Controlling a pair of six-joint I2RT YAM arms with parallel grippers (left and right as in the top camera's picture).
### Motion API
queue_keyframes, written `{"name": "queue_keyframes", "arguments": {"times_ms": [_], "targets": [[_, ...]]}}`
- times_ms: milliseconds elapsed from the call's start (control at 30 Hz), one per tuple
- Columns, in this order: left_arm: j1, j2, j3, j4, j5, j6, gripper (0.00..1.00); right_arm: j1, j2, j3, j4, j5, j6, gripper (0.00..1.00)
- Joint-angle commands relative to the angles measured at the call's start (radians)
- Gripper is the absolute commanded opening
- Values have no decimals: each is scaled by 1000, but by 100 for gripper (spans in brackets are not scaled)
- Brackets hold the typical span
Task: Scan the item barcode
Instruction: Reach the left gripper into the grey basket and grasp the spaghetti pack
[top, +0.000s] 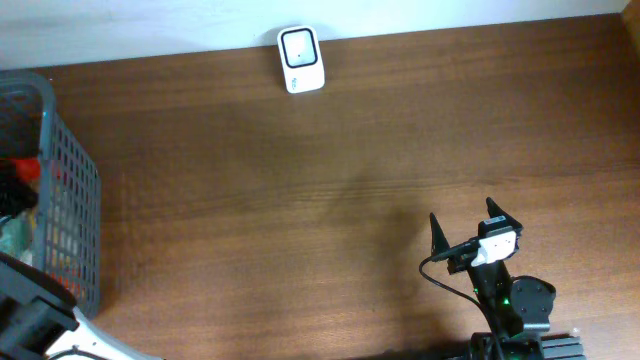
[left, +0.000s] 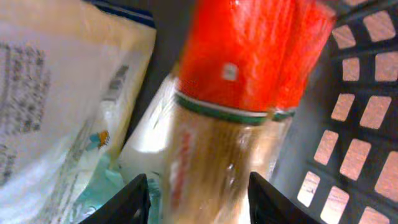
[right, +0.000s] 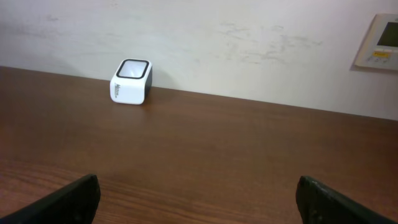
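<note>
Left gripper (left: 202, 198), jaws parted, straddles a red-topped clear pasta packet (left: 239, 93) in the grey mesh basket (left: 317, 112), white printed bag (left: 50, 112) crowding alongside; packet's length points straight ahead.

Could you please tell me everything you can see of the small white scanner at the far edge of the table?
The barcode scanner is a small white box with rounded corners, plastic by its look. Its upward-tilted face carries a dark-framed window, one side looks black, and the front bears print too small to read. It stands on the brown wooden table at the far edge, close to the pale wall. Whether it touches the wall is unclear. Nothing else touches it.
</note>
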Motion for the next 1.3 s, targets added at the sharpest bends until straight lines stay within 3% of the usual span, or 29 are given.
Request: {"name": "queue_keyframes", "arguments": {"times_ms": [0,200,300,433,600,767,900,1000,1067,1167,1267], "targets": [[3,-37,-7,-4,11,-6,52,-6,-6,-8,-1,2,-3,99],[1,-39,-8,-27,56,-6,67,-6,-7,-8,-1,2,-3,99],[1,-46,106,-66,163,-6,78,-6,-7,-8,-1,2,-3,99],[-6,-61,164,-113,176,-5,88,-6,-6,-8,-1,2,-3,99],[-6,-39,94,-160,175,90,70,-6,-6,-8,-1,2,-3,99],[-6,-23,-97,-71,167,93,70,-6,-7,-8,-1,2,-3,99],[1,-23,-289,92,166,93,80,-6,-7,-8,-1,2,-3,99],[1,-23,-401,194,167,93,80,-6,-6,-8,-1,2,-3,99],[1,-23,-433,222,167,93,69,-6,-7,-8,-1,2,-3,99],[1,-24,-418,217,167,79,20,-6,-6,-8,-1,2,-3,99],[1,-24,-308,125,167,58,0,-6,-6,-8,-1,2,-3,99]]}}
